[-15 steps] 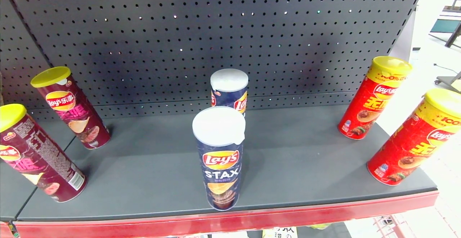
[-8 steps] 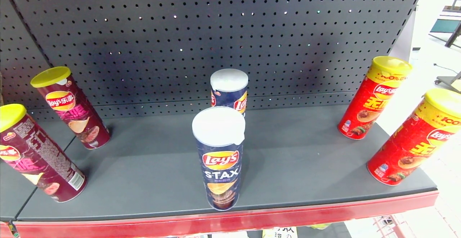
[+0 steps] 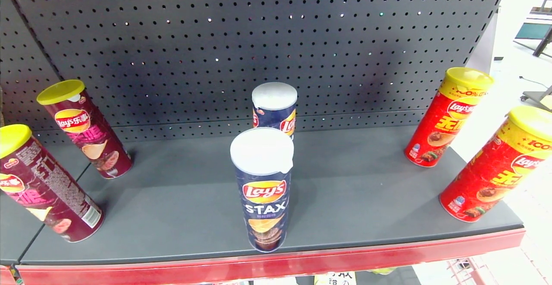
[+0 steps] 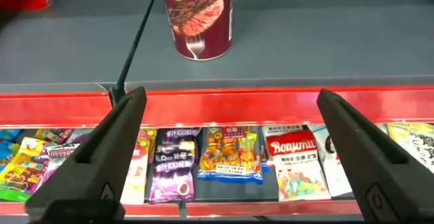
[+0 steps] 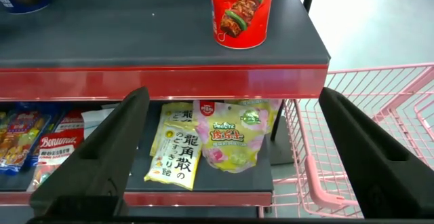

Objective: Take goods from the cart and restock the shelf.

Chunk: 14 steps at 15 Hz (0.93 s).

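Note:
The dark grey shelf (image 3: pixel 345 198) carries two maroon cans (image 3: pixel 84 127) (image 3: pixel 43 186) on the left, two blue cans (image 3: pixel 264 190) (image 3: pixel 274 108) in the middle and two red cans (image 3: pixel 448 117) (image 3: pixel 496 168) on the right, all upright. My left gripper (image 4: pixel 232 95) is open and holds nothing, level with the shelf's red front edge, below a maroon can (image 4: pixel 199 17). My right gripper (image 5: pixel 234 94) is likewise open and holds nothing at the red edge, below a red can (image 5: pixel 241 13). A pink wire cart (image 5: pixel 380 142) stands to the right of the shelf.
A perforated dark back panel (image 3: pixel 258 39) rises behind the cans. The lower shelf holds snack bags (image 4: pixel 230 156) and candy packets (image 5: pixel 237 139). Wide gaps of bare shelf lie between the can groups (image 3: pixel 181 190). The shelf ends just right of the red cans.

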{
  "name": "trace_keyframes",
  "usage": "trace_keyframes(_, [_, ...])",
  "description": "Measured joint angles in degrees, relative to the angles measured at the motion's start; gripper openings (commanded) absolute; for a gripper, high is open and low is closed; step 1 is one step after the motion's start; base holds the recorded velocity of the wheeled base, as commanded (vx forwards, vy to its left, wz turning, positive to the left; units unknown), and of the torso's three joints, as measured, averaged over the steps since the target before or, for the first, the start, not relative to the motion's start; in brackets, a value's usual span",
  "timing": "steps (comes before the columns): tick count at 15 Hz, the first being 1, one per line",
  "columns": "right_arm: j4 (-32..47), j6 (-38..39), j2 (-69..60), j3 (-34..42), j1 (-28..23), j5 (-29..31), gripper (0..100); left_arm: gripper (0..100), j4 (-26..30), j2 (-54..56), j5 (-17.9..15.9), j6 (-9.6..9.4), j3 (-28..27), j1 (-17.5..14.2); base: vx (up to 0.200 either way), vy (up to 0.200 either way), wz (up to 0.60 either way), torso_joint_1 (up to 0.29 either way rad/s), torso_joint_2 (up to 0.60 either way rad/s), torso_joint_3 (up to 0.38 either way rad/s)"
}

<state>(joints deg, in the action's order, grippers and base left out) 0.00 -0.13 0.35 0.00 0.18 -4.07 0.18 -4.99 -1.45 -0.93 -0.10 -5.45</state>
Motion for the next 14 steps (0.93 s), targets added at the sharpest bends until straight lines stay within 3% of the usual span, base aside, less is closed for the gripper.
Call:
trace_keyframes(10, [-0.07, 0.02, -0.09, 0.0, -0.05, 0.06, 100, 100, 0.06, -0.07, -0.02, 0.17, 0.0, 0.0, 0.0, 0.0, 0.0, 0.0, 0.0, 0.0])
trace_keyframes(14, [-0.05, 0.0, -0.11, 0.0, 0.0, 0.05, 100, 100, 0.09, -0.09, -0.02, 0.57, 0.0, 0.02, -0.2, 0.0, 0.0, 0.011, 0.0, 0.001])
